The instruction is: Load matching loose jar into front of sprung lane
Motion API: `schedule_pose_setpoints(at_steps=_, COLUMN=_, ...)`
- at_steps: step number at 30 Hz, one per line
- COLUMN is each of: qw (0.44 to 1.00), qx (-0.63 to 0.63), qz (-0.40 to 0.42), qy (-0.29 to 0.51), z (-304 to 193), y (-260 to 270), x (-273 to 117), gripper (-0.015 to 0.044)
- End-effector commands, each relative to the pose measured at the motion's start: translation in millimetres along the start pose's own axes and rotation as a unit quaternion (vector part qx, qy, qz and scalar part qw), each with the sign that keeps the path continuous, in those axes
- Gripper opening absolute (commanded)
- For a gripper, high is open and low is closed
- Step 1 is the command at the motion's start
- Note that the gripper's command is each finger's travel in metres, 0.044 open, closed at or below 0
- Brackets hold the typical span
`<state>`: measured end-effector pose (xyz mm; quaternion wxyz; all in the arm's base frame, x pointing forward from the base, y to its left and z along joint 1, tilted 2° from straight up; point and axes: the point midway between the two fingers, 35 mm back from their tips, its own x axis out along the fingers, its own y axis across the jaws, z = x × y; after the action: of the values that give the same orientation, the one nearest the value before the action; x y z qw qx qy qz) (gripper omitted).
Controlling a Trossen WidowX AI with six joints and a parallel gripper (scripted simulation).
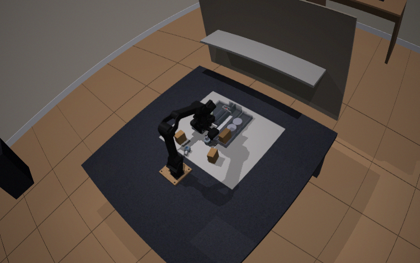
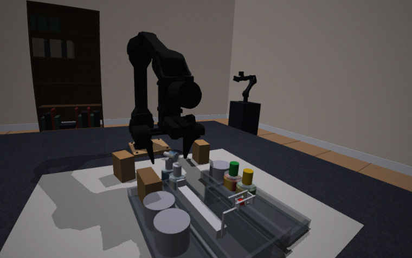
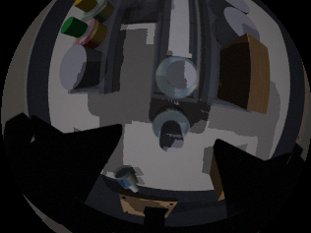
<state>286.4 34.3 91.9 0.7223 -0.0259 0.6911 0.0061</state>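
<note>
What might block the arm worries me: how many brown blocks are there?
3. One block stands on the mat right of the arm in the exterior view, one on its left, and one at the tray's end, by the grey cylinders. More may be hidden.

Setting: indoor robot lab or test room, furnished like office. Evidence: plain grey walls, brown tiled floor (image 1: 62, 213), dark carpet-like mat (image 1: 145, 198). Bookcase (image 2: 65, 65) with books at 10 o'clock in exterior view. Second small arm on black pedestal (image 2: 244, 116) at 2 o'clock. Grey partition with shelf (image 1: 263, 57) at 1 o'clock in top view; wooden desk (image 1: 387, 8) in corner beyond.
</note>
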Motion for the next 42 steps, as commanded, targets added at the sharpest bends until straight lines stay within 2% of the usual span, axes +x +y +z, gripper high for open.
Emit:
schedule_pose_setpoints(at_steps=1, qw=1.0, qx=-0.002, qz=-0.003, qy=0.004, z=-1, y=-1, x=7, gripper=0.044)
schedule_pose_setpoints(at_steps=23, qw=1.0, qx=-0.002, qz=-0.003, qy=0.004, z=-2, y=-1, x=39, gripper=0.044)
schedule_pose_setpoints(at_steps=32, qw=1.0, qx=-0.002, qz=-0.003, qy=0.004, z=-2, y=-1, x=39, gripper=0.0204)
schedule_pose_setpoints(at_steps=38, qw=1.0, qx=-0.002, qz=-0.003, qy=0.004, z=-2, y=-1, x=39, gripper=0.0164)
schedule_pose_setpoints(at_steps=42, qw=1.0, qx=-0.006, qz=-0.007, qy=0.01, z=-6, y=-1, x=38, gripper=0.0059)
